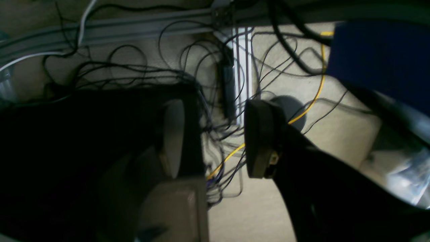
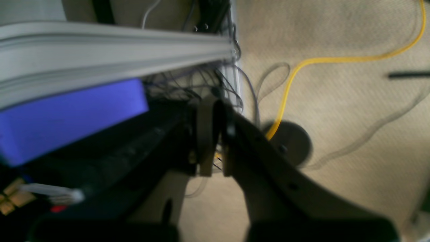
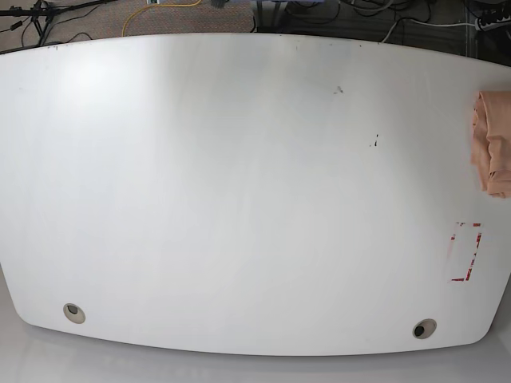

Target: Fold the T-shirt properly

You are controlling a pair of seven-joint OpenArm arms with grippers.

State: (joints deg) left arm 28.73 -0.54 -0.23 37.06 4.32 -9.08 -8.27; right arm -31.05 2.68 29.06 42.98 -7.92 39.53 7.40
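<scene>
1. Lying bunched at the table's [image 3: 239, 199] three o'clock edge, the peach T-shirt [image 3: 493, 144] is partly cut off by the base view's border.
2. Neither arm shows over the table; both wrist cameras look at carpet, cables and a yellow cable [image 2: 336, 60].
3. The left gripper [image 1: 211, 134] stands partly open and empty.
4. The right gripper [image 2: 215, 141] has its jaws nearly together, holding nothing.
5. The cloth looks soft, light and limp, likely to sag and drag; pinching a hem or shoulder edge seems best.
</scene>
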